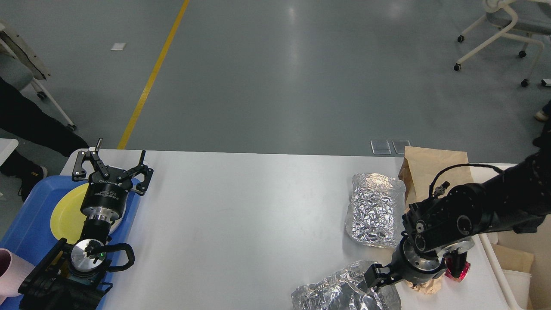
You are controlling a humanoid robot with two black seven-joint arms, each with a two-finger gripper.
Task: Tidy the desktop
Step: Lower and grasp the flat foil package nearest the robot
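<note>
The right gripper (379, 275) reaches down onto crumpled foil (344, 290) at the desktop's (241, 215) near edge; its opening cannot be told. It should seat squarely before lifting. The left gripper (112, 168) hangs spread, empty.

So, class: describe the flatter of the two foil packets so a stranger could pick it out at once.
Start at the white desktop and move to its right end, where a brown paper bag lies at the far edge. The foil packet lies just left of that bag. Unlike the crumpled foil nearer the front edge, beside the right gripper, it is a neat rounded rectangle with nothing gripping it.
</note>
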